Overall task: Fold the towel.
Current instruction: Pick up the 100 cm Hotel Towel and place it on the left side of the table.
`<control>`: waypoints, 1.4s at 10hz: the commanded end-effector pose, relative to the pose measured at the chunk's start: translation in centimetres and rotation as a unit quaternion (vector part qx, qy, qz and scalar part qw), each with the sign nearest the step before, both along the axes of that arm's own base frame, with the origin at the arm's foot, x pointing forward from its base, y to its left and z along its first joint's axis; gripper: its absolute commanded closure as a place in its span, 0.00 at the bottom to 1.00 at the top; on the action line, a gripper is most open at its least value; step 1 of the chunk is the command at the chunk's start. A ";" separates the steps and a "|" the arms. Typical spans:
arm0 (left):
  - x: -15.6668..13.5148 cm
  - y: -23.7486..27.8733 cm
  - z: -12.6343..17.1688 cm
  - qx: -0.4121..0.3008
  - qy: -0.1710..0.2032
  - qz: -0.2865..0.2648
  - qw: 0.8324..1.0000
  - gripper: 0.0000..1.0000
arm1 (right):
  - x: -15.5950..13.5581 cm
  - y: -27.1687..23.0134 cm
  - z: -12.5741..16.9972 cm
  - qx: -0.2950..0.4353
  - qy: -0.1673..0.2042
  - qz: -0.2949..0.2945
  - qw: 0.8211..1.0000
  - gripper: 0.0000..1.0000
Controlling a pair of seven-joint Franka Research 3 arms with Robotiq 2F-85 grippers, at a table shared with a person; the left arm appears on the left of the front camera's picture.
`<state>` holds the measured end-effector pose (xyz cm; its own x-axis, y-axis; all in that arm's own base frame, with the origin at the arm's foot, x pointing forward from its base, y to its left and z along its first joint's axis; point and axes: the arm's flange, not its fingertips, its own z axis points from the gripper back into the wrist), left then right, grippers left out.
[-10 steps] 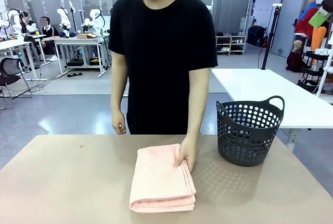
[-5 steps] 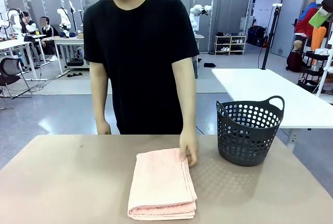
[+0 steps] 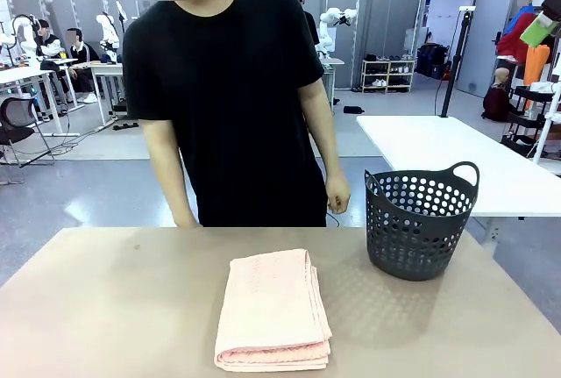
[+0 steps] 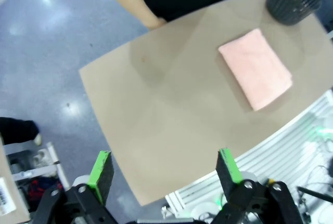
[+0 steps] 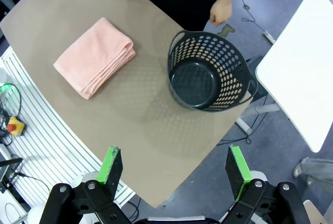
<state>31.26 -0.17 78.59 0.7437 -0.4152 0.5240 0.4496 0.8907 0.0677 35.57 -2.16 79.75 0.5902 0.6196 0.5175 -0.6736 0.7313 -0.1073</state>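
End effectors, left (image 4: 164, 171) and right (image 5: 175, 166), hover open well away from folded towel (image 3: 273, 310).

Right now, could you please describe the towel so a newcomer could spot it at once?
On the brown table, left of the dark perforated basket, lies the towel. It is the one soft, pale pink thing, folded into a flat stack.

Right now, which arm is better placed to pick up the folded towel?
Probably the left: the towel lies left of the basket. Both end effectors, left and right, hang open high above the table.
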 end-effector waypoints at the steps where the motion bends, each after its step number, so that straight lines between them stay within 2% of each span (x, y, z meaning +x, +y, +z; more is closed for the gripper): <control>1: 1.5 -1.8 -5.2 -0.055 0.007 0.001 0.998 0.00 | 0.2 0.1 0.2 0.006 0.000 -0.005 1.000 0.00; 3: 3.7 -4.8 -12.2 -0.076 0.029 -0.001 0.997 0.00 | 0.2 0.1 0.2 0.006 0.000 -0.005 1.000 0.00; 5: 5.3 -7.2 -17.9 -0.115 0.046 -0.005 0.992 0.00 | 0.2 0.1 0.2 0.006 0.000 -0.005 1.000 0.00; 6: 6.1 -8.9 -21.2 -0.152 0.067 -0.001 0.986 0.00 | 0.2 0.1 0.2 0.006 0.000 -0.005 1.000 0.00; 10: 9.0 -11.2 -30.5 -0.190 0.099 0.019 0.977 0.00 | 0.2 0.1 0.2 0.006 0.000 -0.005 1.000 0.00; 12: 9.4 -11.9 -33.0 -0.213 0.120 0.024 0.969 0.00 | 0.2 0.1 0.2 0.006 0.000 -0.005 1.000 0.00; 14: 9.4 -10.9 -32.5 -0.214 0.135 0.026 0.967 0.00 | 0.2 0.1 0.2 0.006 0.000 -0.005 1.000 0.00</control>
